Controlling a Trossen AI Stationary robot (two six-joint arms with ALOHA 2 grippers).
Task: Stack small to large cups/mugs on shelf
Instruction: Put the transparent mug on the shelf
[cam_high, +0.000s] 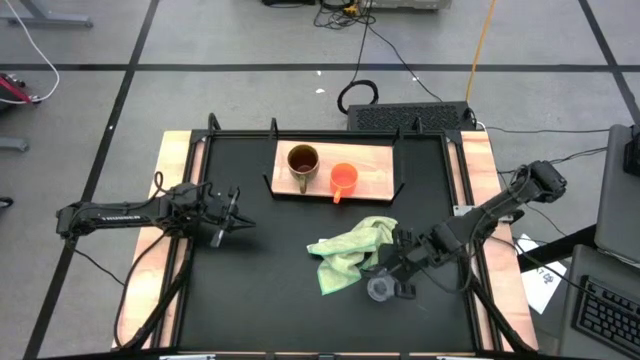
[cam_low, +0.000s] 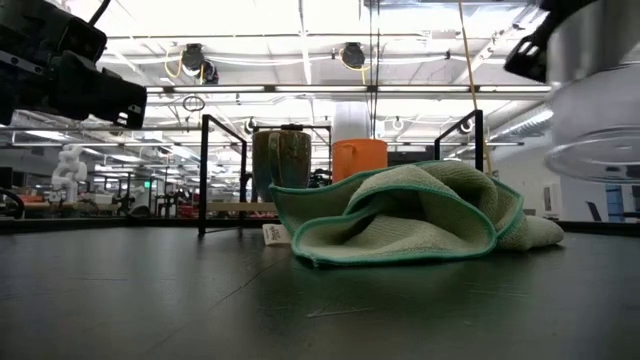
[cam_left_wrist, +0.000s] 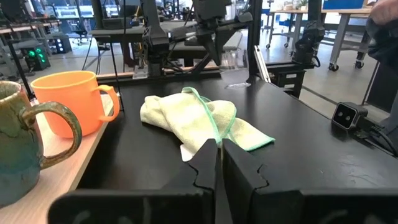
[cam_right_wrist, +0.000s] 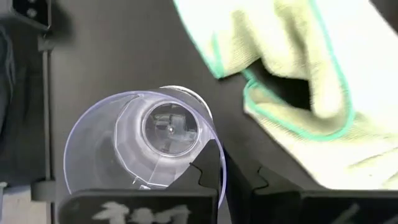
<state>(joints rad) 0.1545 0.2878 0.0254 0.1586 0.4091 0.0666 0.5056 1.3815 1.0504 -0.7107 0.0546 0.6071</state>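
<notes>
Glass cup (cam_high: 379, 289) is pinched by its rim in the right gripper (cam_high: 392, 282), at five o'clock, lifted for shelving; left gripper (cam_high: 232, 222) is closed, empty.

No words or numbers clear enough to read anywhere; left arm (cam_high: 110, 212) has pale lettering along its side in high view, too small to make out; white paper (cam_high: 545, 283) beside desk (cam_high: 300, 320) shows dark marks, too small to read; tiny white tag (cam_low: 272, 233) by green cloth (cam_low: 420, 215) in low view, nothing readable on it
</notes>
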